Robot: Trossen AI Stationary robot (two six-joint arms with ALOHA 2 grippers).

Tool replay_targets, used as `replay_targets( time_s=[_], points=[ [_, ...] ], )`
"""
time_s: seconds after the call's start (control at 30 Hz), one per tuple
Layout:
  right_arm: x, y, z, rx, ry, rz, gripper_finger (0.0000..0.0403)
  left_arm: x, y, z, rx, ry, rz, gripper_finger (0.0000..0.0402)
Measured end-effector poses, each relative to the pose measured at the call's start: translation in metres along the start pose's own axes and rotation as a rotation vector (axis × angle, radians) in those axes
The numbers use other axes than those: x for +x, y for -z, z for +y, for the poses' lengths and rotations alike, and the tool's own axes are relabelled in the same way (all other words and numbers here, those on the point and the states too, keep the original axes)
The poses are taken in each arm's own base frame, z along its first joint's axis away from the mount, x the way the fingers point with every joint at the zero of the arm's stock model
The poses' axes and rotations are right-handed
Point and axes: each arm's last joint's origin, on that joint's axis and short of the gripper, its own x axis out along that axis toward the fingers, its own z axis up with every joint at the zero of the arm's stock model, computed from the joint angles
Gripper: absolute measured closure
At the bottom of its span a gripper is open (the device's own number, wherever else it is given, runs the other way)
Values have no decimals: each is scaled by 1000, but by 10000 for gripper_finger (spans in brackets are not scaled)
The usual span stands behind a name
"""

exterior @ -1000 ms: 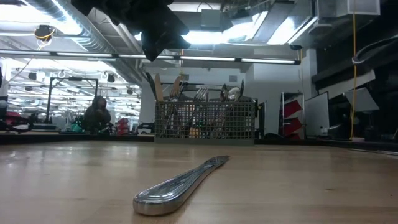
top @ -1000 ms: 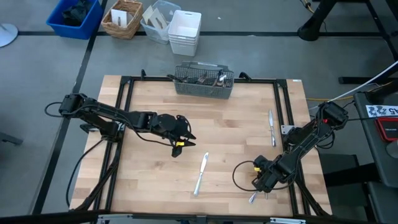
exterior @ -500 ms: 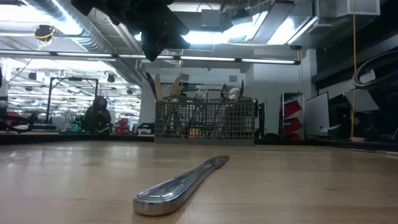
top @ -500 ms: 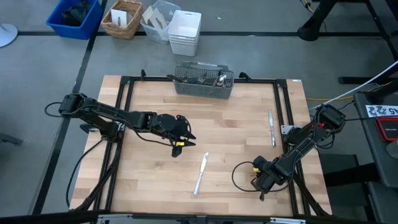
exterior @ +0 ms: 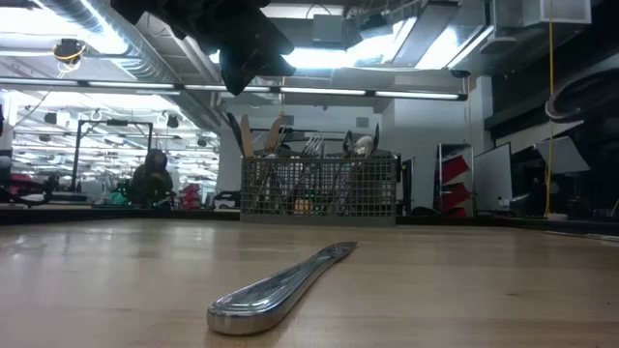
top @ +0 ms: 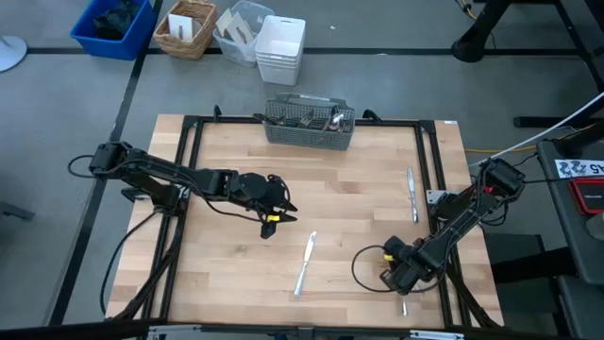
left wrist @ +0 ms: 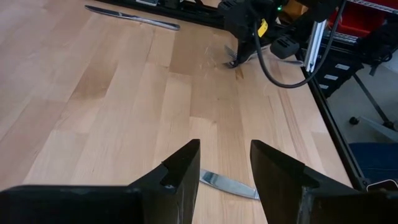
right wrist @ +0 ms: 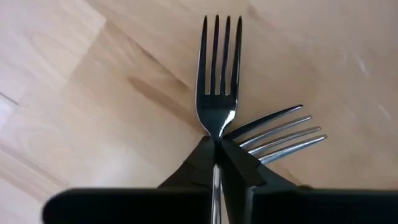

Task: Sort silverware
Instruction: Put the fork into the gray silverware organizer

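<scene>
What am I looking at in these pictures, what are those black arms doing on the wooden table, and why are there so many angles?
This is a robot with two dark arms, each ending in a two-finger hand, sorting cutlery on a wooden table.

One picture is taken from overhead, one from table height, and one from a camera on each wrist.

From above, the left hand hangs open over the middle of the table, holding nothing. The right hand is low at the near right corner. Its wrist camera shows its fingers shut on the neck of a fork; a second fork lies on the wood just behind it.

Two table knives lie loose: one near the middle, one by the right edge. At the far edge stands a wire-mesh caddy already holding cutlery.
</scene>
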Motion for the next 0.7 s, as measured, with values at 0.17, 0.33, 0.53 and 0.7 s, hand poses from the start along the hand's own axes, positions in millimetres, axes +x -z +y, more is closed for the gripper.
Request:
replay_targets(
  time_s=[0.17,0.33,0.53,0.7],
  points=[
    [0,-2,0,1,-9,-72,383,0,0,0,0,0,0,269],
    [0,-5,0,0,-18,-163,396,0,0,0,0,0,0,269],
    [-6,-6,7,-28,-48,-239,390,0,-2,0,-1,2,-17,269],
    [-11,-8,11,-48,-68,-302,395,0,-4,0,-1,9,-44,269]
  ],
)
